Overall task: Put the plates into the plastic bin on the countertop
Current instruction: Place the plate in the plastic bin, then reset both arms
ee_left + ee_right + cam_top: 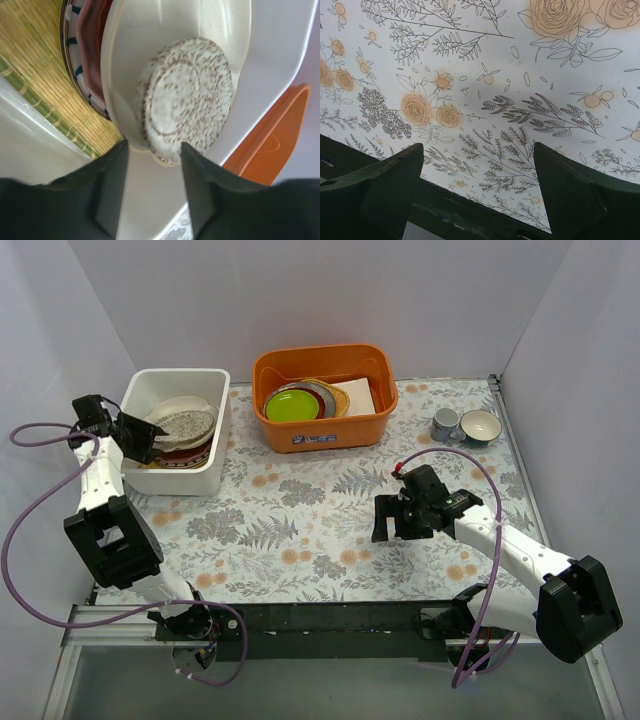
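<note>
The white plastic bin (205,472) stands at the back left of the countertop (320,510). Stacked in it are a speckled oval plate (187,424), lying bottom up (187,97), a cream plate (122,60), a pink scalloped plate (91,47), a blue-striped plate (70,30) and a red-orange plate (185,452). My left gripper (150,436) (155,150) reaches over the bin's left rim, jaws apart, the speckled plate's edge just past its tips and not pinched. My right gripper (396,524) (477,155) hangs wide open over the countertop (485,60), holding nothing.
An orange tub (325,430) (270,140) beside the bin holds a lime-green plate (292,405) and more plates (328,395) behind it. A cup and a bowl stand at the back right. A bamboo-patterned surface (35,75) shows under the stack.
</note>
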`<state>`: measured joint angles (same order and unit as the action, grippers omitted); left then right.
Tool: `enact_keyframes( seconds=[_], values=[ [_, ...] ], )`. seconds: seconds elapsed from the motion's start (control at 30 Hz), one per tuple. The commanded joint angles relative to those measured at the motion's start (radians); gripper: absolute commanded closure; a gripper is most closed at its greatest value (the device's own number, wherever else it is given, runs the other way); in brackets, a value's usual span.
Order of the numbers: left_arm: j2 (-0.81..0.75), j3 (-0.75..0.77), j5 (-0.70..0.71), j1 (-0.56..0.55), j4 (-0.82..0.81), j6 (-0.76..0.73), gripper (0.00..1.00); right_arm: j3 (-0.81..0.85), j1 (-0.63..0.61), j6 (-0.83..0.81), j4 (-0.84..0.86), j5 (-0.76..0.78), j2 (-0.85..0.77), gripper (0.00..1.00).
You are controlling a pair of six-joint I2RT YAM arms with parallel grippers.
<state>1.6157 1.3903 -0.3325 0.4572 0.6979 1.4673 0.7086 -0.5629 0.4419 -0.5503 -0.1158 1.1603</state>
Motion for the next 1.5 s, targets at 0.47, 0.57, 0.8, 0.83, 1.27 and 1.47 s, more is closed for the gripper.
enact_keyframes(
  seconds=[0.47,0.57,0.8,0.83,1.27,1.47],
  values=[
    [-0.247,-0.105,-0.099,-0.070,-0.008,-0.071,0.02,0.002,0.004,0.000,0.015,-0.016,-0.019,0.02],
    [-0.261,-0.059,-0.086,-0.126,0.021,-0.131,0.02,0.003,0.004,-0.002,0.013,-0.018,-0.017,0.02],
    [-0.237,0.068,-0.115,-0.299,0.110,-0.222,0.02,0.023,0.004,-0.002,0.004,-0.018,-0.014,0.02],
    [-0.228,0.099,-0.112,-0.319,0.130,-0.235,0.02,0.029,0.004,-0.002,0.004,-0.018,-0.013,0.02],
    [-0.198,0.081,0.243,-0.768,0.339,-0.266,0.02,0.048,0.004,-0.008,-0.014,0.021,0.010,0.02],
    [-0.194,0.012,0.320,-0.943,0.351,-0.205,0.02,0.028,0.011,-0.005,-0.059,0.111,0.041,0.02]
  ],
)
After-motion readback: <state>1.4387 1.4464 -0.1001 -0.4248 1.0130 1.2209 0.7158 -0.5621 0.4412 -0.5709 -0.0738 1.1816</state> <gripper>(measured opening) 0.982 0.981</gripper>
